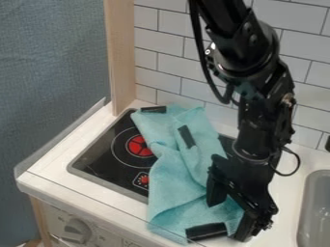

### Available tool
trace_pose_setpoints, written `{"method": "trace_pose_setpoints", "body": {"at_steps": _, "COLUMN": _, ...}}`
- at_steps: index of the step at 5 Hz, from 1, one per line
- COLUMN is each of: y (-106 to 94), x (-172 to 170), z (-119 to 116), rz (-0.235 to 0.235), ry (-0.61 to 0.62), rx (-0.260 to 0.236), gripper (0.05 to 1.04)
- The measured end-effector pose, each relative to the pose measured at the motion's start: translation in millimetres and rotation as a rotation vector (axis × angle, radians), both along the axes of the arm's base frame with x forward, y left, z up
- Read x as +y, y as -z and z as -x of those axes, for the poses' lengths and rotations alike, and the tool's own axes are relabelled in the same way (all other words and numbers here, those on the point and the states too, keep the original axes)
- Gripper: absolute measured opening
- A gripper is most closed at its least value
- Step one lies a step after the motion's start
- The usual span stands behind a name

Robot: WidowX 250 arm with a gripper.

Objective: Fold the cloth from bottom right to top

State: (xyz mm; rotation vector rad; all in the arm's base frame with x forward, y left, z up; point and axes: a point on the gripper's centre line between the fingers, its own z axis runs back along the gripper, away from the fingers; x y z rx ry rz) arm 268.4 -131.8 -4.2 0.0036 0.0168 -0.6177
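Observation:
The gripper [226,220] hangs over the lower right corner of the cloth, its two fingers apart, one above the fabric and the other by the right edge near the counter's front. The light teal cloth [177,169] lies rumpled and lengthwise across the stove, from the back edge down onto the white counter, with folds along its middle. Black patches mark it at the top left, on the upper part and at the bottom, close to the fingers. Part of its right side is hidden behind the gripper. Whether the fingers touch the fabric I cannot tell.
Under the cloth is a black stove top [106,157] with red burner marks. A grey sink [316,207] is at the right edge. A wooden post [120,58] and a tiled wall [158,38] stand behind; a knob [76,231] is on the front panel.

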Motion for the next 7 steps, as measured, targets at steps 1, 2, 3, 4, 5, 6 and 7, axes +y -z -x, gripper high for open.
{"method": "trace_pose_setpoints", "body": {"at_steps": 1, "y": 0.7, "x": -0.7, "z": -1.9, "rz": -0.004, "ry": 0.007, "rx": -0.002, "gripper": 0.999}}
{"method": "trace_pose_setpoints", "body": {"at_steps": 2, "y": 8.3, "x": -1.1, "z": -6.2, "rz": -0.016, "ry": 0.006, "rx": 0.008, "gripper": 0.941}}
{"method": "trace_pose_setpoints", "body": {"at_steps": 3, "y": 8.1, "x": -1.5, "z": -7.1, "rz": -0.017, "ry": 0.007, "rx": 0.002, "gripper": 0.636}}
{"method": "trace_pose_setpoints", "body": {"at_steps": 4, "y": 8.0, "x": 0.5, "z": -9.2, "rz": -0.029, "ry": -0.005, "rx": -0.012, "gripper": 0.346}}
{"method": "trace_pose_setpoints", "body": {"at_steps": 5, "y": 8.0, "x": -4.3, "z": -7.3, "rz": -0.039, "ry": 0.012, "rx": -0.020, "gripper": 0.147}}
{"method": "trace_pose_setpoints", "body": {"at_steps": 6, "y": 8.5, "x": -5.9, "z": -8.3, "rz": -0.030, "ry": 0.012, "rx": -0.030, "gripper": 0.052}}
{"method": "trace_pose_setpoints", "body": {"at_steps": 7, "y": 8.5, "x": -6.9, "z": -6.0, "rz": -0.013, "ry": 0.023, "rx": -0.036, "gripper": 0.048}}
